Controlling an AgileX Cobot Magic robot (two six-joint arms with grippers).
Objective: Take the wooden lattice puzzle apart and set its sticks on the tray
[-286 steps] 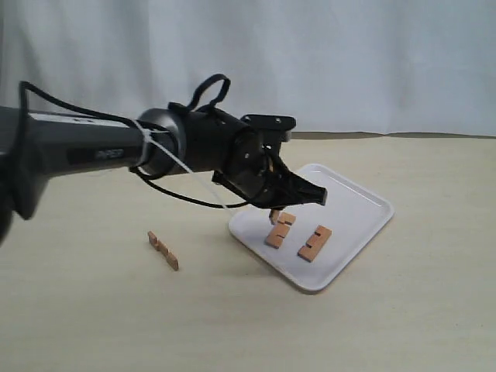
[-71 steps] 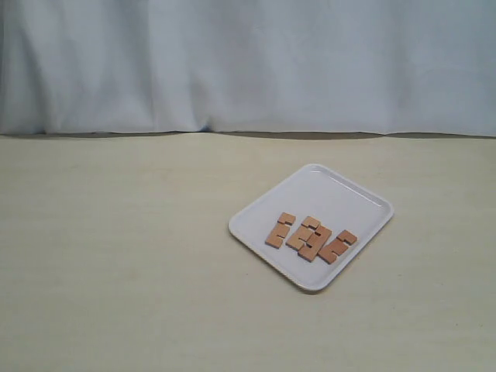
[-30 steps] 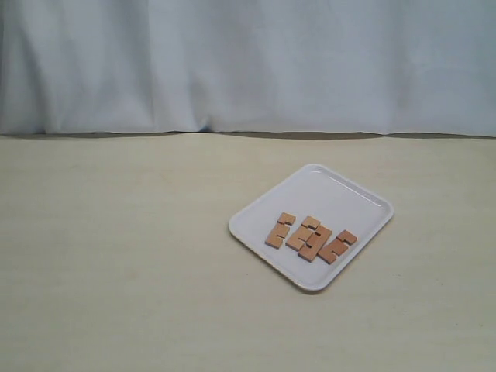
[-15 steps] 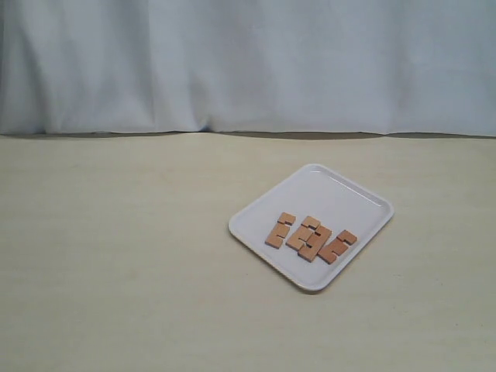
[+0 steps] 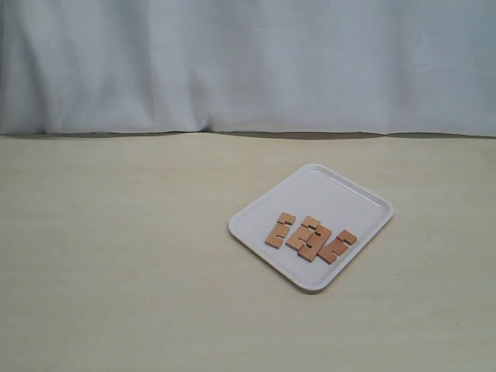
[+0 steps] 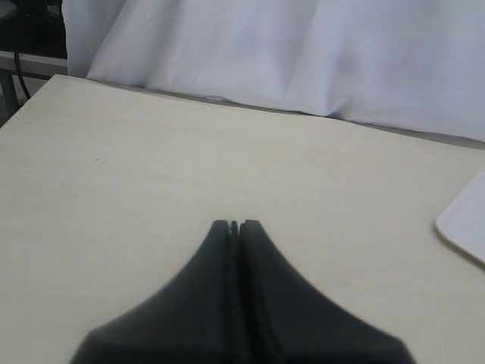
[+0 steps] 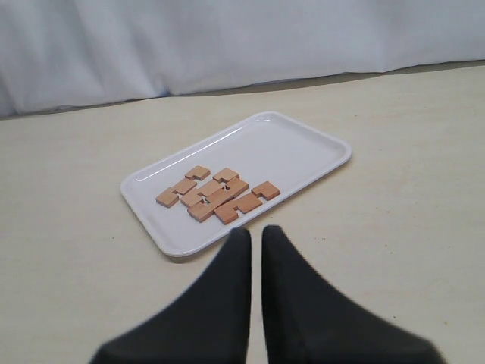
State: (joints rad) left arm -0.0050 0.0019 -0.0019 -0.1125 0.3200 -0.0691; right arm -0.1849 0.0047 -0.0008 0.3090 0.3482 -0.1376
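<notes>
The white tray lies right of centre on the table in the exterior view. Several loose notched sticks lie flat on it in a close group, some touching. No assembled lattice puzzle shows anywhere. Neither arm appears in the exterior view. My right gripper is slightly open with nothing in it; it hovers just short of the tray, pointing at the sticks. My left gripper is shut and empty over bare table, with a corner of the tray off to one side.
A white cloth backdrop hangs along the table's far edge. The table top is pale wood. A dark frame shows beyond the table corner in the left wrist view.
Earlier, the left arm reached over the tray while one stick lay on the table; that stick now lies on the tray and the arm is gone. Nothing moved in the last second.
</notes>
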